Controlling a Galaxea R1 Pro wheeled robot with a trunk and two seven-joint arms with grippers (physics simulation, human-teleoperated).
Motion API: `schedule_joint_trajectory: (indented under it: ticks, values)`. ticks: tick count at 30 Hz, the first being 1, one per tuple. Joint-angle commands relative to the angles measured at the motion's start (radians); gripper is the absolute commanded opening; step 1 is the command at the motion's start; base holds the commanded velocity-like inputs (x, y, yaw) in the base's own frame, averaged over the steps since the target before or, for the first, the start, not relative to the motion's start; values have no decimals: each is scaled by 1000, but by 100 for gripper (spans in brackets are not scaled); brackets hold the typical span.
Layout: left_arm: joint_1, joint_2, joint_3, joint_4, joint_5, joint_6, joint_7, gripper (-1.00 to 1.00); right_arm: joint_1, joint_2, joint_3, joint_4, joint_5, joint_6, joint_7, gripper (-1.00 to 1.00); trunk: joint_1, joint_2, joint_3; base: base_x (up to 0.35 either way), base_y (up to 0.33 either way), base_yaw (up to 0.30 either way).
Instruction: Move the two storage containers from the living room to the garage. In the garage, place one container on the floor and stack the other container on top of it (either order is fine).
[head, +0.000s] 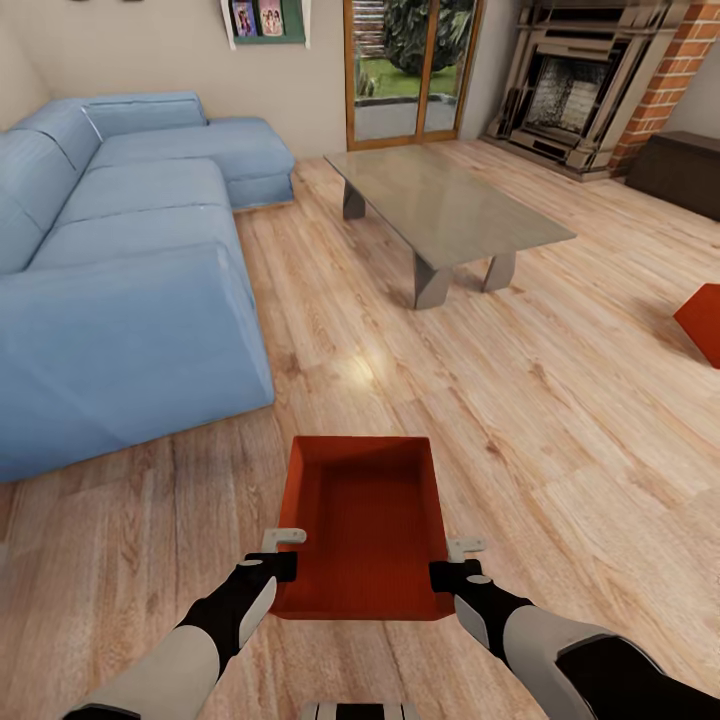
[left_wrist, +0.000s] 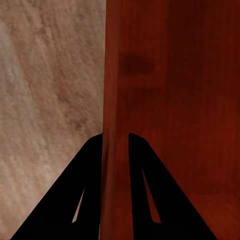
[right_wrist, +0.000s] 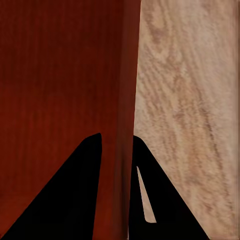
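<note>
I am in the living room. One red-orange open-topped storage container (head: 365, 525) sits lengthwise right in front of me, between my two arms. My left gripper (head: 285, 552) is shut on its left wall, one finger inside and one outside, as the left wrist view (left_wrist: 116, 142) shows along the wall (left_wrist: 170, 100). On the opposite wall (right_wrist: 60, 90), my right gripper (head: 458, 560) is shut the same way, seen close in the right wrist view (right_wrist: 117, 142). Whether the bin rests on the wood planks I cannot tell. The second container (head: 702, 322) lies at the right edge, cut off by the frame.
A blue corner sofa (head: 120, 260) fills the left side. A grey low table (head: 445, 205) stands ahead, with a glass door (head: 410, 65) and a brick fireplace (head: 590, 85) behind it. A dark cabinet (head: 680, 170) is at far right. Light wood plank floor (head: 500, 400) lies between.
</note>
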Motion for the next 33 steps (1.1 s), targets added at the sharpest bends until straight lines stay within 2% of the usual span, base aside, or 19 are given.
schedule_joint_trajectory:
  ticks: [1, 13, 14, 33]
  values:
    - [0, 1, -3, -3, 5, 6, 14, -100, 0, 1, 3, 1, -4, -2, 1, -100, -4, 7, 3, 0, 0, 0]
    - [0, 1, 0, -3, 5, 6, 13, -100, 0, 1, 48, 1, -49, -2, 0, -100, -50, 91, 40, 0, 0, 0]
    - [0, 1, 13, -3, 5, 6, 16, -100, 0, 1, -34, 1, 35, -2, 0, -100, -54, 98, 43, 0, 0, 0]
    - [0, 1, 13, -3, 5, 6, 16, -100, 0, 1, -34, 0, 39, 0, 0, -100, -127, 231, 103, 0, 0, 0]
